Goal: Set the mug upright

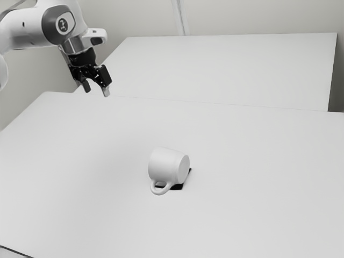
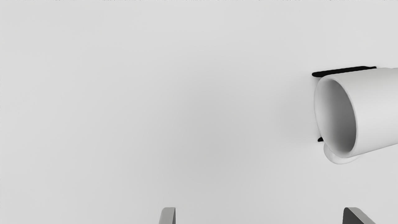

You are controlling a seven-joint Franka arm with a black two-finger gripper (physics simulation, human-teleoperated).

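Two fingers stand wide apart on the gripper, with nothing held between them. It is up high at the exterior view's left. To get the mug, it should go right and nearer, then come down slowly. One finger should go on each side of the round wall, clear of the handle, because a bump could make the mug roll. Then it should squeeze softly, lift a bit, tip the bottom down, and let go only once it sits flat.

The mug lies on its side near the table's middle. It is plain white. Its open mouth faces left, its bottom faces right, and its handle is on the near side, by a flat black patch.
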